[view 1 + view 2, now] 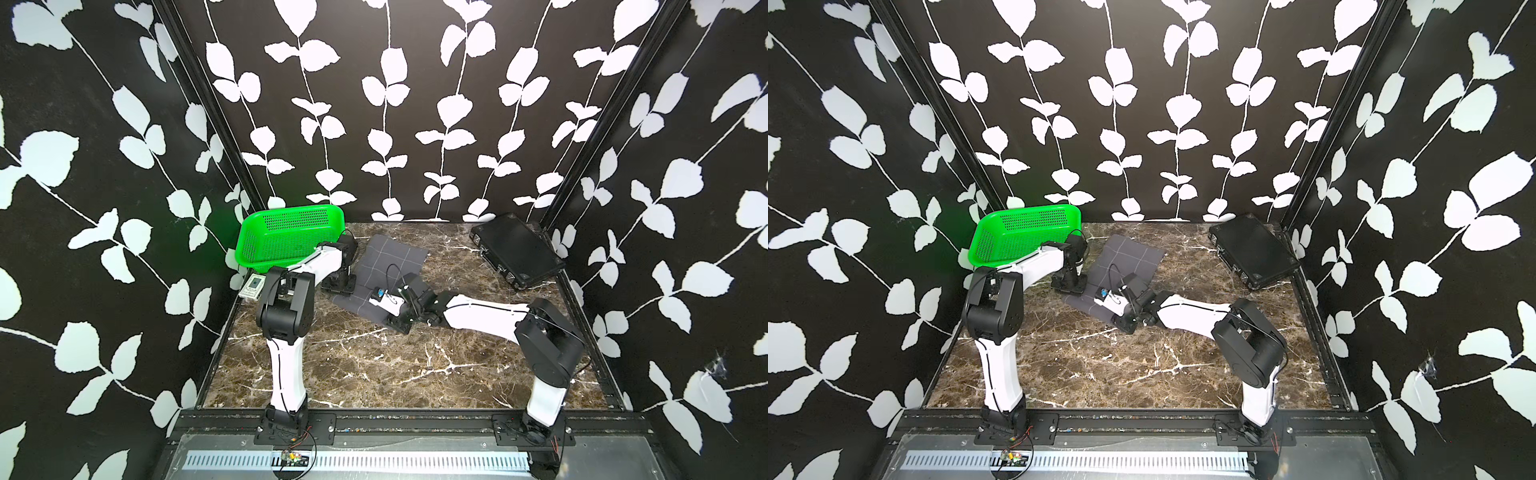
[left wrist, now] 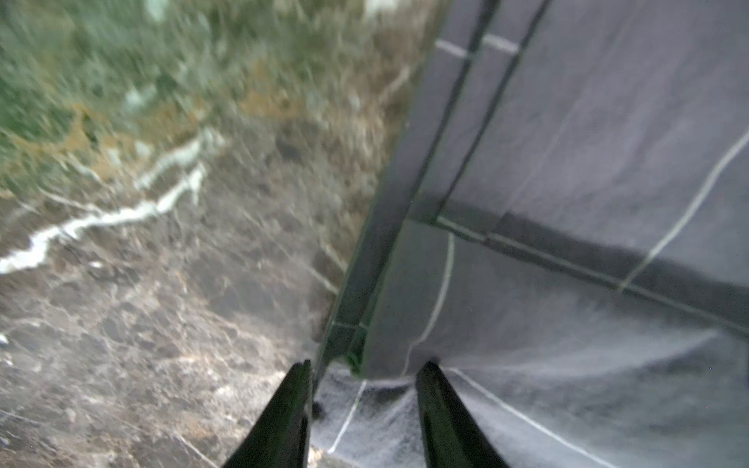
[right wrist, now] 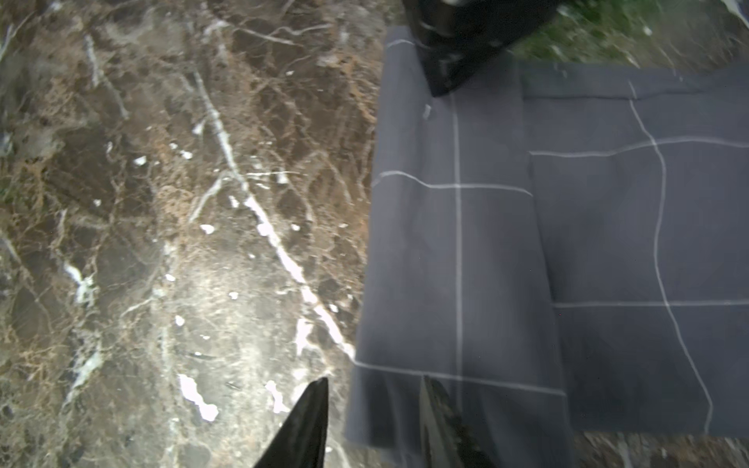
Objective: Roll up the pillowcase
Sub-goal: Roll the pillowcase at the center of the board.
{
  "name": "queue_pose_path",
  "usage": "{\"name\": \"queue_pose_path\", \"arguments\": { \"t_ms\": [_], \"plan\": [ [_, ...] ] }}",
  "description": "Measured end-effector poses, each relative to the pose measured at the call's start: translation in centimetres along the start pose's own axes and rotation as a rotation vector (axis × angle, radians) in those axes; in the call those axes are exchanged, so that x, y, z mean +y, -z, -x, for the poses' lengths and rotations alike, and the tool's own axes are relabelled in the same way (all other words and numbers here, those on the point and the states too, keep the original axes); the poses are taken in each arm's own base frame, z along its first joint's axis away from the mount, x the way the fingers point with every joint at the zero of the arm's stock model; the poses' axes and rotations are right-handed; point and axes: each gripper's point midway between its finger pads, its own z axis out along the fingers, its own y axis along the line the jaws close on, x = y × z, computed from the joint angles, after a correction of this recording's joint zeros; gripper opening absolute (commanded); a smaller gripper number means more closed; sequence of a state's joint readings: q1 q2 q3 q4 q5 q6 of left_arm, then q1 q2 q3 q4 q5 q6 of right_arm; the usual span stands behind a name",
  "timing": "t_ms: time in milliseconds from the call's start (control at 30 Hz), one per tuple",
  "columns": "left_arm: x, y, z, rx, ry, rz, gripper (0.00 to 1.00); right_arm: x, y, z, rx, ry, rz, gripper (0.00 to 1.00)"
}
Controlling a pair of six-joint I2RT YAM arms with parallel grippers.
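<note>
The pillowcase [image 1: 392, 257] [image 1: 1129, 255], dark grey with thin white grid lines, lies on the marble table [image 1: 395, 365] toward the back middle. Its near-left edge is folded over into a flat band [image 3: 454, 263]. My left gripper [image 1: 338, 286] [image 2: 367, 366] is at one end of that band, open, with the raised cloth edge [image 2: 567, 162] between its fingers. My right gripper [image 1: 397, 324] [image 3: 373, 383] is at the other end, open. One of its fingers stands over the marble and the other over the cloth. The left gripper's fingers [image 3: 458, 48] show at the far end of the band.
A green mesh basket [image 1: 291, 237] leans at the back left, close behind the left arm. A rigid black case [image 1: 515, 249] lies at the back right. A small card box [image 1: 253, 286] sits by the left wall.
</note>
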State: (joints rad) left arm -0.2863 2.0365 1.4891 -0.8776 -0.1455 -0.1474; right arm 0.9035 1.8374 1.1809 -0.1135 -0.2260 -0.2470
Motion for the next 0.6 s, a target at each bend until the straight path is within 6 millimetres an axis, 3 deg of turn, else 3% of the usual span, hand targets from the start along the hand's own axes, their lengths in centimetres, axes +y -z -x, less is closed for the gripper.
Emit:
{"name": "queue_pose_path", "arguments": {
  "t_ms": [233, 433, 600],
  "plan": [
    [-1.1, 0.3, -3.6, 0.059, 0.021, -0.043, 0.42, 1.8, -2.4, -1.5, 0.092, 0.177, -0.059, 0.57],
    [-1.9, 0.4, -6.2, 0.099, 0.028, -0.063, 0.43, 2.2, -3.9, -3.0, 0.173, 0.282, -0.112, 0.57],
    [-1.9, 0.5, -6.9, 0.108, 0.029, -0.06, 0.44, 1.3, -4.8, -1.8, 0.18, 0.356, -0.167, 0.54]
  ]
}}
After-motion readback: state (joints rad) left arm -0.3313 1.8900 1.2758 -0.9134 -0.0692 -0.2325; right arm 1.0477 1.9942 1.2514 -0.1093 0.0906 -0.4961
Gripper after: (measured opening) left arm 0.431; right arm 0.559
